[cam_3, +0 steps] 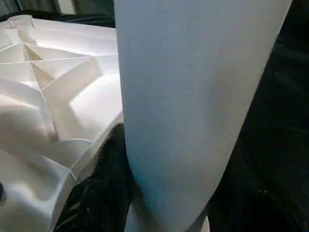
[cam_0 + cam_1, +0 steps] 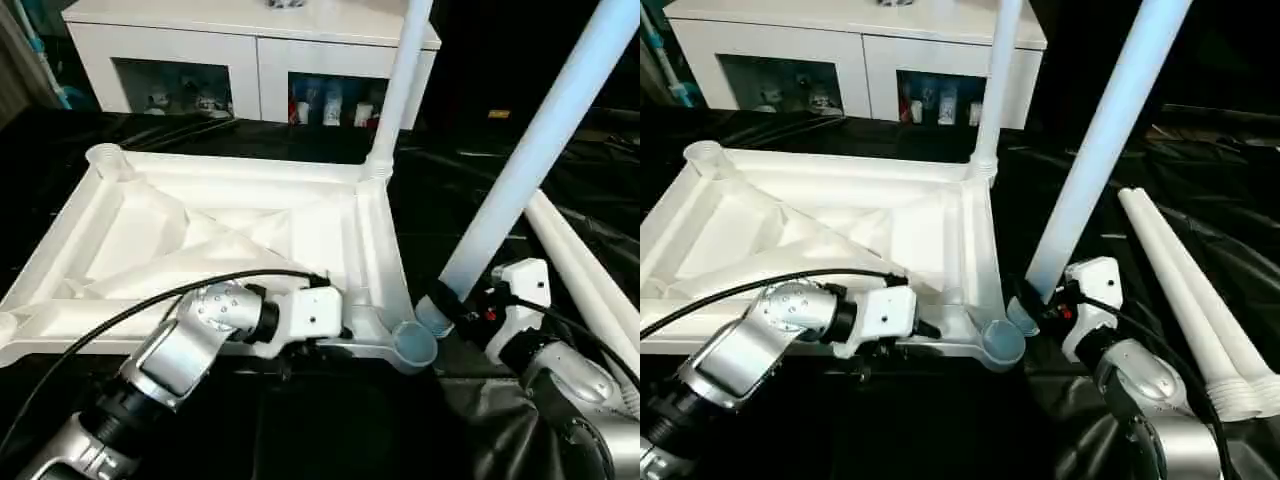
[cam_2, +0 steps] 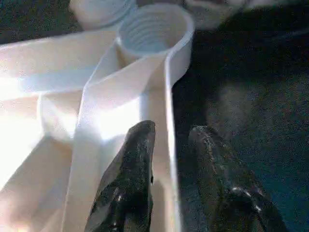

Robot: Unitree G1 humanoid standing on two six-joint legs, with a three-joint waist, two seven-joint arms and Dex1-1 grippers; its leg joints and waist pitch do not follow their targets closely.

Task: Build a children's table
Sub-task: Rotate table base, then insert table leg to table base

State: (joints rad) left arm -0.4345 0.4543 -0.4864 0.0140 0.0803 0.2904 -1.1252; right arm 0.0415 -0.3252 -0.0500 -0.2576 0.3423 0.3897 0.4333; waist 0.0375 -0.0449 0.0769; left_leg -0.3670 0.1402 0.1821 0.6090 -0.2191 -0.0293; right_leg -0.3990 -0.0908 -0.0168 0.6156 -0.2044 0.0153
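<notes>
White legs: one [image 2: 398, 90] socketed, one [image 2: 540, 140] gripped, two [image 2: 1185, 290] loose.

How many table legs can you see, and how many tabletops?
Legs standing in a socket: 1
Legs held by the right gripper: 1
Legs lying loose: 2
Tabletops: 1
Total: 5

The white plastic table top [image 2: 250, 240] lies upside down, its ribbed, X-braced underside facing up. One white leg [image 2: 400, 80] stands upright in the corner socket at 1 o'clock. The near corner socket [image 2: 413, 343] at 5 o'clock is open, ridged inside. A second leg [image 2: 540, 150] leans tilted, its lower end just beside that socket. Two more legs [image 2: 1185, 300] lie side by side at 3 o'clock.
</notes>
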